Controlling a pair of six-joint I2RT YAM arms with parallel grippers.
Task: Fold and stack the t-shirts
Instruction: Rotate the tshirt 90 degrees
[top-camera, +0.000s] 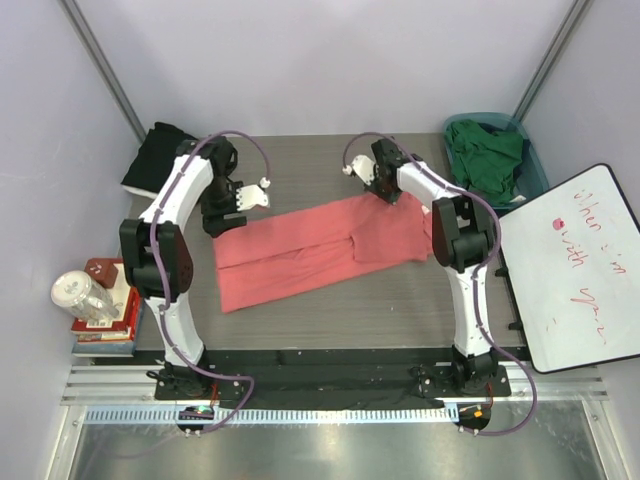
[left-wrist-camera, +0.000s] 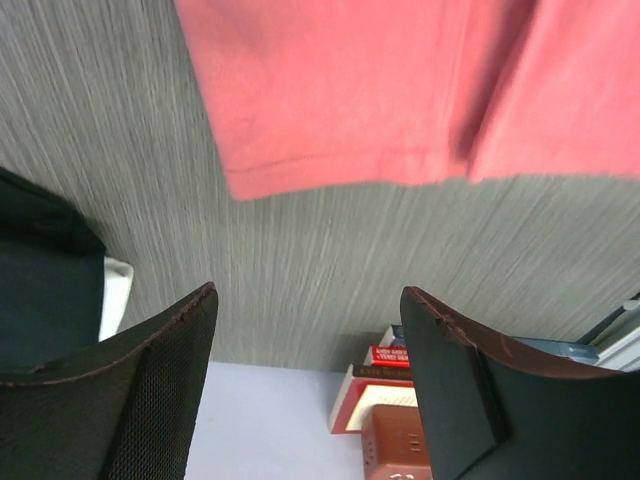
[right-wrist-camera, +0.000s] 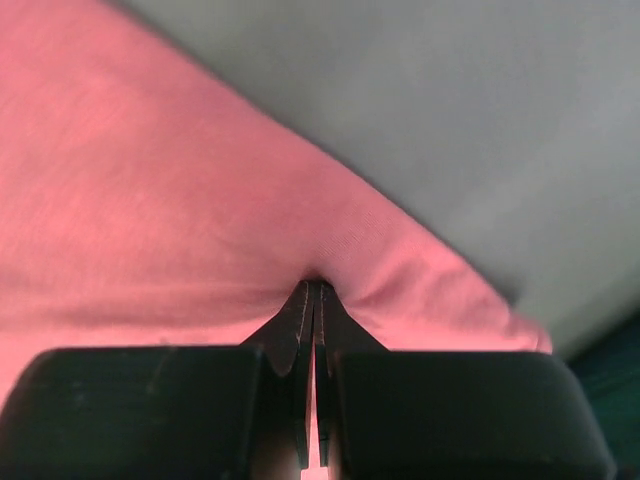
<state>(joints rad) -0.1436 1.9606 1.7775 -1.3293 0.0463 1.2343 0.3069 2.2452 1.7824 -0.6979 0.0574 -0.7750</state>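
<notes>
**Right claw pinching pink shirt; left claw free**

- Pink shirt: flat on the table, mid-field. It lies as 1 long band slanting from 8 o'clock up toward 2 o'clock. An overlapped layer shows on its right part.
- Right gripper: at the shirt's far edge, about 1 o'clock from table centre. The right wrist view shows its fingers clenched together on a small peak of pink cloth, at the gripper tip.
- Left gripper: at 10 o'clock from table centre, just off the shirt's far-left corner. In the left wrist view its fingers are spread wide and grasp nothing. Bare table shows between them, and the pink hem lies beyond, not touched.
- Black shirt: bunched at the far-left table corner, 10 o'clock, well apart from the pink one. Its edge shows in the left wrist view.
- Green shirt: heaped in the basket, far right, 2 o'clock.
- Whiteboard: at 3 o'clock, red handwriting on it, partly legible.
- Books with a jar on top: off the table's left edge, 8 o'clock.
</notes>
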